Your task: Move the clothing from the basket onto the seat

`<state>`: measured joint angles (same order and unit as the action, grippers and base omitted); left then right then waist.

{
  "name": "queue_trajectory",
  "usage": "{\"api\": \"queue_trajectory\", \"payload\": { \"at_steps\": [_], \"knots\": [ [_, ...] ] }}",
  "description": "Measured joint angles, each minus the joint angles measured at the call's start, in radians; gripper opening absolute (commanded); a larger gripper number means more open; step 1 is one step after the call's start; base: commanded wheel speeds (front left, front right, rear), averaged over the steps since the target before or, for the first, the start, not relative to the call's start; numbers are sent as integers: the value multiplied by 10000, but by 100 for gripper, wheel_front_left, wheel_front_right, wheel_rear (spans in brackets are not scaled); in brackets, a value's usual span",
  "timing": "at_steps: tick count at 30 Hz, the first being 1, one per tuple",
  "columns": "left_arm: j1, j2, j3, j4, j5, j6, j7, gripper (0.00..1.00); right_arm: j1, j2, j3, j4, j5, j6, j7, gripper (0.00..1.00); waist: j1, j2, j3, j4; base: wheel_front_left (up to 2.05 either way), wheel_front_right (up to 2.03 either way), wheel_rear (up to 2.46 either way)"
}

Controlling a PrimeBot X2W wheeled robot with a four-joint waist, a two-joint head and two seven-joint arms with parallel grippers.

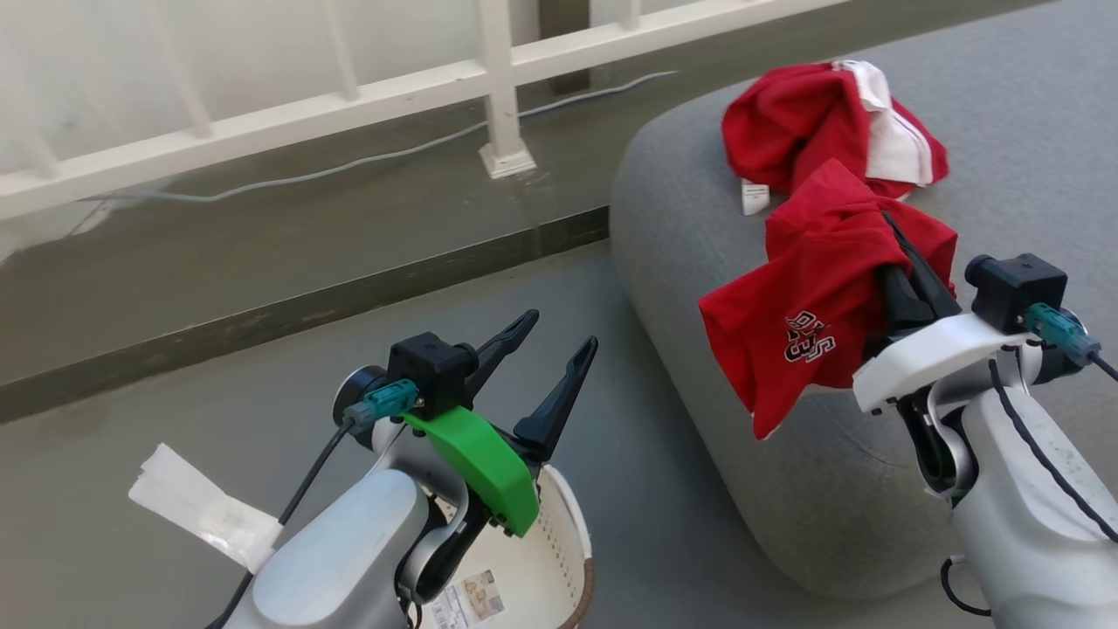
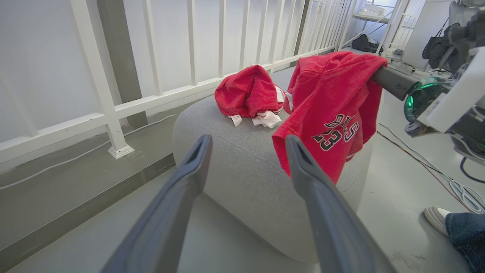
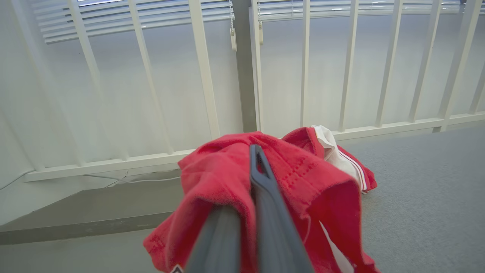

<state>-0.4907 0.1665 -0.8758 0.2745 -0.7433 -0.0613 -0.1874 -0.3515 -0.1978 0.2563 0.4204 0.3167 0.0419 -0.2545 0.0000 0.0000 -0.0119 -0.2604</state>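
Held: red jersey point(image 1: 812, 297), clamped in the closed fingers of the right gripper point(image 3: 254, 151), draped above the rounded edge of the seat point(image 1: 681, 218); lettering legible in the left wrist view. On the seat: second red garment point(image 1: 812, 122), heaped near the railing point(image 1: 498, 87). Over the basket point(image 1: 559, 528), interior mostly hidden by the arm: left gripper point(image 1: 561, 328), jaws spread, empty. Left wrist view adds a person's shoe point(image 2: 435, 218) and floor cables point(image 2: 458, 189).

Red clothing point(image 1: 812, 131) on grey seat point(image 1: 668, 218), white basket point(image 1: 559, 533) on floor.

clothing point(image 1: 803, 122) on seat point(image 1: 681, 262), basket point(image 1: 563, 542) left of seat
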Motion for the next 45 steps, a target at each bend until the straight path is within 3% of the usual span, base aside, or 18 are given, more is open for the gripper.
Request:
{"api": "queue_trajectory", "payload": {
  "at_steps": [11, 18, 26, 34, 45],
  "knots": [
    [47, -31, -104, -267, 65, 50, -29, 100, 337, -219, -472, -347, 2, -12, 0, 0, 0, 0, 270, -1393, 0, 0, 0],
    [41, -163, -362, -456, 174, 100, 105, 100, 336, -293, -855, -525, 52, -12, 0, 0, 0, 0, 703, -1839, 0, 0, 0],
    [0, -151, -422, -667, 267, 167, 384, 100, -14, -523, -1244, -579, 194, -10, 0, 0, 0, 0, 1340, -1825, 0, 0, 0],
    [-378, 142, -454, -1149, 420, 339, 813, 100, -2083, -696, -1912, -493, 652, -10, 0, 0, 0, 0, 2254, -1647, 0, 0, 0],
    [-1348, 412, -476, -2263, 991, 575, 1486, 100, -5289, -2040, -2656, 359, 598, -353, 541, 0, 1, 0, 3947, -994, 0, 0, 0]
  ]
}}
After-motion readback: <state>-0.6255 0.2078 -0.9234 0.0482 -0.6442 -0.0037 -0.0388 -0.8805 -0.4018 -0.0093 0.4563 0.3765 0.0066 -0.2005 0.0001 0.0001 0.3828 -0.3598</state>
